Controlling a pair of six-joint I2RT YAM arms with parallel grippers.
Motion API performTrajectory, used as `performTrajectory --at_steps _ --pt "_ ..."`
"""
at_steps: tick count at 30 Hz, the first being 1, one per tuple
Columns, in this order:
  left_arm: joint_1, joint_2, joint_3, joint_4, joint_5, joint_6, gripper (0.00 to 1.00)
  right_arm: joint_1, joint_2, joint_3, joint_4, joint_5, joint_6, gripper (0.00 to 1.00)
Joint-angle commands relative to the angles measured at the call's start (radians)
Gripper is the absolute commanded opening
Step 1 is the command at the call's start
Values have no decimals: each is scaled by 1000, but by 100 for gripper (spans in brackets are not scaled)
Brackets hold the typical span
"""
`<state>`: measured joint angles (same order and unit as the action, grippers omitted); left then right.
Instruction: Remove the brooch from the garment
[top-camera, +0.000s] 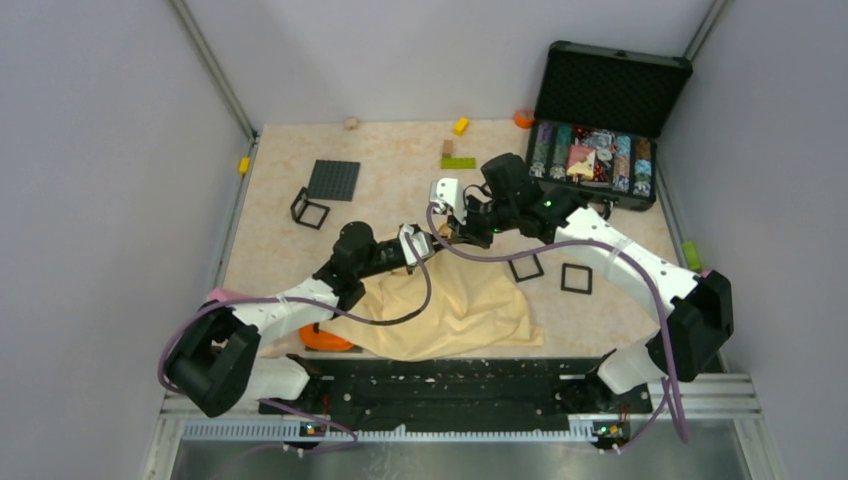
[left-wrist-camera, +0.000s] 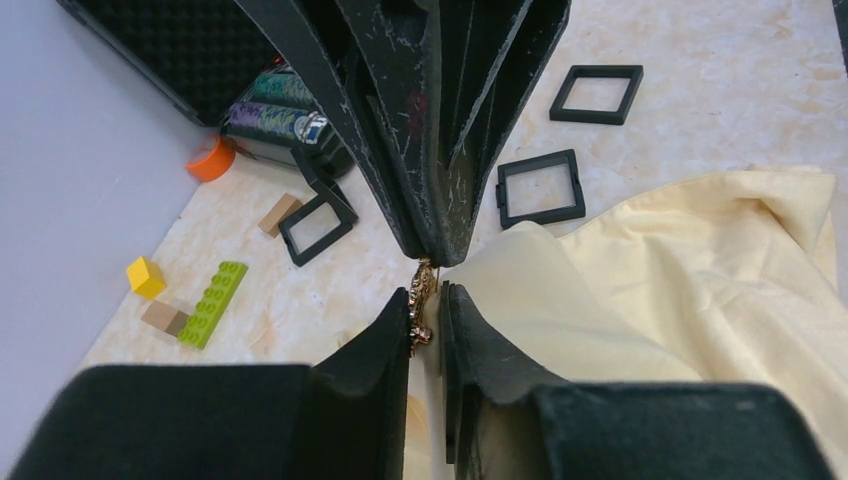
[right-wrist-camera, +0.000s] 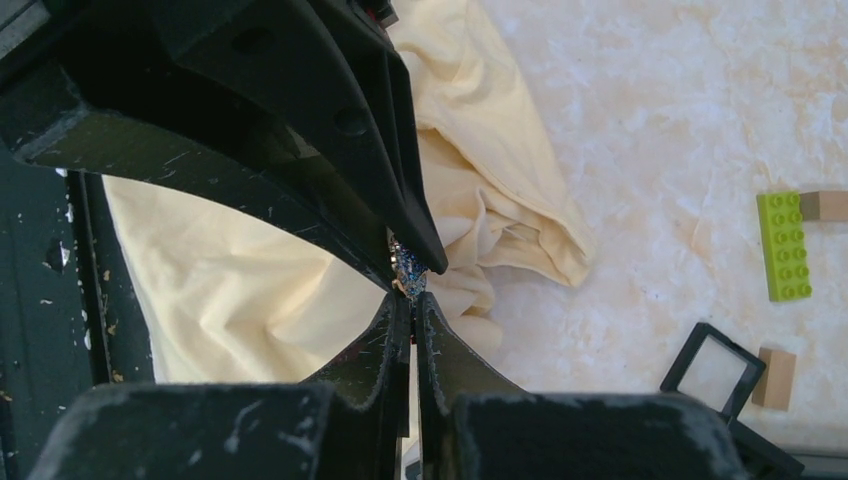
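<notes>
Right gripper (left-wrist-camera: 433, 257), fingers together, meets the tiny tan-gold star-like brooch (left-wrist-camera: 421, 306) at its twelve-o'clock end. Left gripper (left-wrist-camera: 427, 297) pinches it between its nearly shut fingers, by the cream fabric garment (left-wrist-camera: 700, 290).

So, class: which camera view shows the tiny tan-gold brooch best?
Left wrist: the tiny tan-gold brooch is sharp, close and centred. Right wrist shows only a glittery sliver of it; top external, nothing clear.

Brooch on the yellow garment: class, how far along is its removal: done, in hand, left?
Done: the left gripper and right gripper meet at the brooch on the garment's lifted edge. In hand: the left pinches the brooch; the right is shut beside it, perhaps on fabric. Left: the brooch still looks attached and must come free.
</notes>
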<state>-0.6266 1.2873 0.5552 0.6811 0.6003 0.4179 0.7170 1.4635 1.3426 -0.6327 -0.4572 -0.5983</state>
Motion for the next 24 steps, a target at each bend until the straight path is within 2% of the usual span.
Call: performTrajectory --at_steps 1,3,6,9,13,18,20,22,24 --pt "-4 -5 15 21 -10 11 13 0 -5 39 34 -63 47 0" --pt "-5 -16 9 17 2 16 5 -4 -3 31 35 -63 53 0" --pt "-4 -28 1 21 9 15 0 -17 -7 2 46 -69 47 0" --pt "-5 -38 0 14 33 11 0 -44 -20 -41 86 -86 46 0" --pt "-4 -41 2 9 91 -6 9 -83 -23 -86 134 -105 9 0" --pt "-3 -63 -7 33 102 -73 12 -134 24 -88 168 -199 26 0" --pt "-3 -76 -18 42 94 -81 17 -145 41 -86 182 -242 52 0" --pt "-4 -87 -27 39 77 -53 32 -153 62 -66 174 -273 93 0" --pt "-4 -97 -34 31 58 -22 35 -155 93 -29 130 -305 115 0"
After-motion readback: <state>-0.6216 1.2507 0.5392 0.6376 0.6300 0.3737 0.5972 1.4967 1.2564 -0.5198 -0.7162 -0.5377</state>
